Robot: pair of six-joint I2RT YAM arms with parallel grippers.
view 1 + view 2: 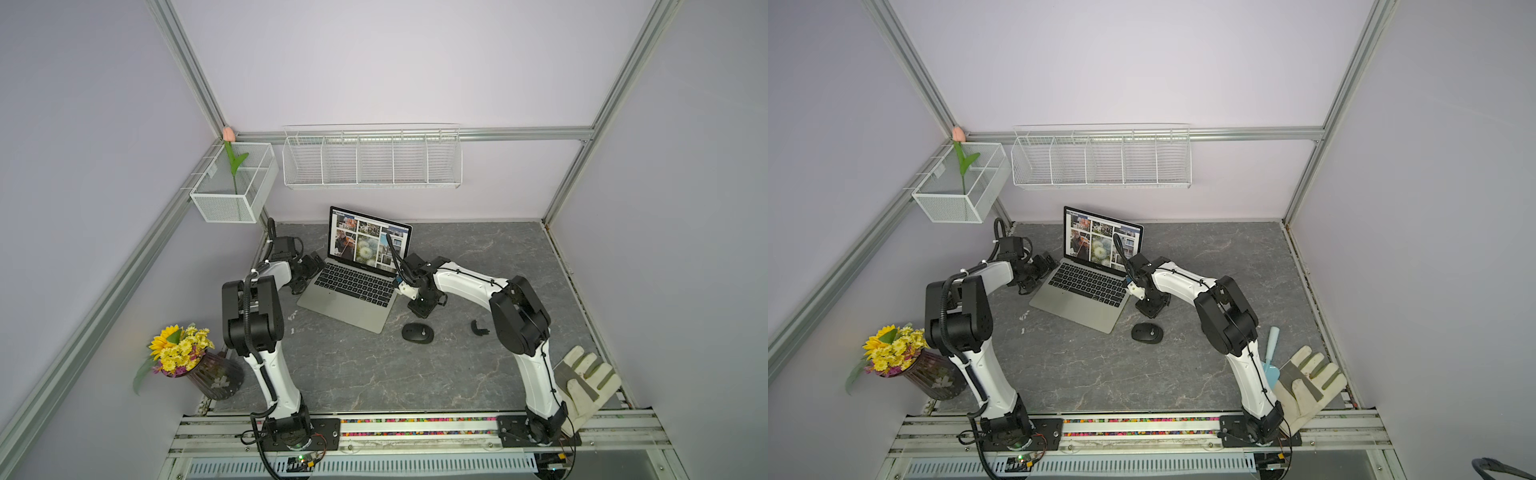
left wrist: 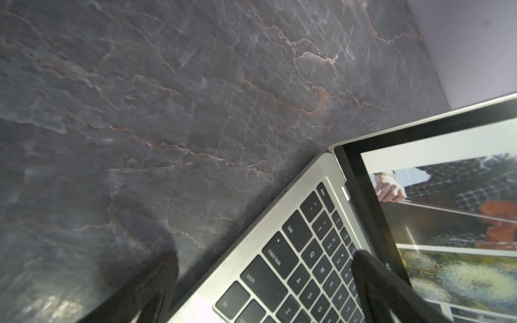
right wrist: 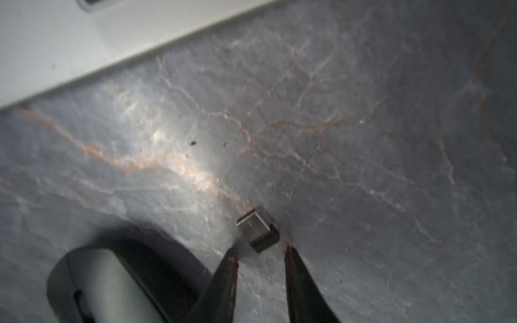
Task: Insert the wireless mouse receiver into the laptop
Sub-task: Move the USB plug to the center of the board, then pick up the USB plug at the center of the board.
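The wireless mouse receiver point(image 3: 258, 229), a tiny dark stub with a metal end, lies loose on the grey stone table. My right gripper point(image 3: 260, 249) is open just short of it, and nothing sits between its fingers. In both top views that gripper point(image 1: 419, 309) point(image 1: 1150, 309) points down beside the right edge of the laptop point(image 1: 353, 299) point(image 1: 1084, 299) and hides the receiver. My left gripper point(image 2: 265, 256) is wide open and straddles the laptop's point(image 2: 307, 181) left edge near the keyboard, also seen from above point(image 1: 309, 270) point(image 1: 1040, 270).
A flat black mouse point(image 1: 417, 332) point(image 1: 1147, 333) point(image 3: 92, 285) lies just in front of the right gripper. A black hook-shaped cover point(image 1: 478, 327) lies right of it. A white glove point(image 1: 586, 382), a blue trowel point(image 1: 1271, 353) and a flower vase point(image 1: 212, 374) sit at the front corners.
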